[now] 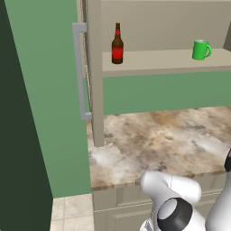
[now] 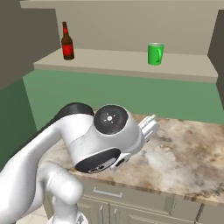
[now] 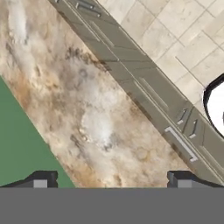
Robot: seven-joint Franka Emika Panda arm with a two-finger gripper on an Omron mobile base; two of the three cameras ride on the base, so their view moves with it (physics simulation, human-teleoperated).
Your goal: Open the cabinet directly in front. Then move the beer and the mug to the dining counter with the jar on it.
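Note:
The cabinet (image 1: 167,61) stands open, its left door swung out edge-on with the grey bar handle (image 1: 80,72) facing me. On its beige shelf (image 2: 122,65) the beer (image 1: 117,45) (image 2: 67,42) stands upright at the left. The green mug (image 1: 200,50) (image 2: 155,54) sits upright towards the right. My gripper (image 3: 111,179) is open, its fingertips (image 3: 41,180) wide apart with nothing between them. It looks down on the short marble worktop (image 3: 87,109), well below and in front of the shelf. The dining counter and the jar are out of view.
The marble worktop (image 1: 171,140) (image 2: 183,157) runs under the shelf, backed by a green wall (image 2: 113,94). Beige drawer units (image 2: 131,197) (image 3: 144,83) lie under it, above a tiled floor (image 3: 175,30). A dark green panel (image 1: 18,135) rises at the left.

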